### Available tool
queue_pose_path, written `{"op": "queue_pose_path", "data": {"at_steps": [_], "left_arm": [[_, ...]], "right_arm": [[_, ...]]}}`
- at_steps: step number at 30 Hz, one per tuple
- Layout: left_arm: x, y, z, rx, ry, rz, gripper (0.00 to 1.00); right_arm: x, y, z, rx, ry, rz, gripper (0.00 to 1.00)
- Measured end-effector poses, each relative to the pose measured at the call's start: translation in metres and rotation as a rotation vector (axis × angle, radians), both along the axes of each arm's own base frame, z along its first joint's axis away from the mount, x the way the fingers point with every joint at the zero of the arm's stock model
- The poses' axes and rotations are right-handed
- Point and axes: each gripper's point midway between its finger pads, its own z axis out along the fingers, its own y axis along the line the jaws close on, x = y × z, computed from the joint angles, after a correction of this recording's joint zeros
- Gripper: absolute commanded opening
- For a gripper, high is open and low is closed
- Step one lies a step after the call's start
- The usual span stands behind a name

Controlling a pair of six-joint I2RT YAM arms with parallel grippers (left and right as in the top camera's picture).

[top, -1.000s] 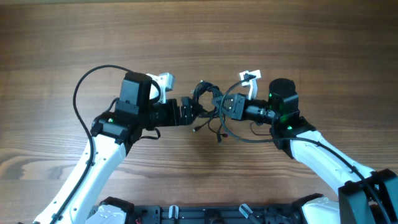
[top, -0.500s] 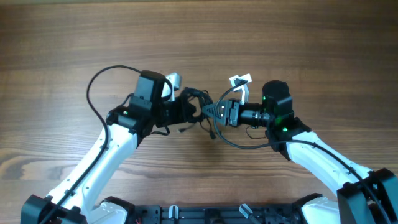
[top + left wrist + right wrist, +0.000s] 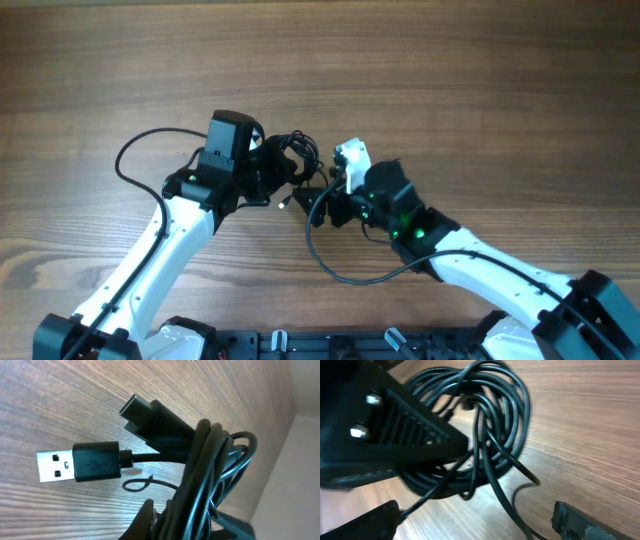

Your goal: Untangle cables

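Observation:
The cables (image 3: 297, 152) form a dark coiled bundle between the two arms. My left gripper (image 3: 283, 170) is shut on the bundle. In the left wrist view the cables (image 3: 212, 470) rise from my left gripper (image 3: 192, 525), with a USB plug (image 3: 75, 462) and a smaller plug (image 3: 137, 407) sticking out to the left. My right gripper (image 3: 322, 203) stands open just right of the bundle and below it. In the right wrist view the cables (image 3: 492, 420) lie ahead of my right gripper (image 3: 477, 522). Its fingertips (image 3: 380, 522) are wide apart, with loose strands trailing between them.
The wooden table (image 3: 480, 80) stretches all around. The right arm's own thicker black cable (image 3: 330, 262) loops over the table below the grippers. The left arm's cable (image 3: 135, 155) arcs out to the left. A dark base rail (image 3: 300, 345) runs along the near edge.
My left gripper has shut on the bundle and carried it left. My right gripper has let go, opened wide and swung left and nearer, below the bundle.

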Motion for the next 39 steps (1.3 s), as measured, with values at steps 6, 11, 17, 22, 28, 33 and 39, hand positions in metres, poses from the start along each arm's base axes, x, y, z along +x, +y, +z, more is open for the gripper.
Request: {"op": "queue_pose_path", "data": {"at_steps": [6,11,17,22,28,33,39], "left_arm": [[0.001,0.002,-0.001,-0.033,0.053,0.09,0.04],[-0.004,-0.009,0.003,-0.048,0.022,-0.009,0.04],[-0.015,-0.024,0.014,-0.042,-0.104,-0.289,0.04],[-0.007,0.0,0.011,-0.009,-0.135,-0.294,0.04],[0.002,0.021,0.005,0.069,-0.155,-0.258,0.04],[0.004,0.022,0.004,0.113,-0.186,-0.289,0.04],[-0.007,-0.008,0.005,0.158,-0.259,-0.437,0.04]], "right_arm": [[0.015,-0.001,-0.01,-0.033,-0.044,-0.088,0.99],[0.019,0.003,-0.004,-0.126,-0.226,0.01,0.68],[0.012,0.004,-0.012,-0.243,-0.317,0.111,0.04],[0.004,0.004,-0.02,-0.213,-0.234,0.136,0.06],[-0.035,0.028,0.009,0.068,-0.017,0.268,0.04],[-0.025,0.01,0.033,0.26,0.139,0.273,0.04],[0.005,-0.015,0.057,0.369,0.128,0.189,0.05]]}}
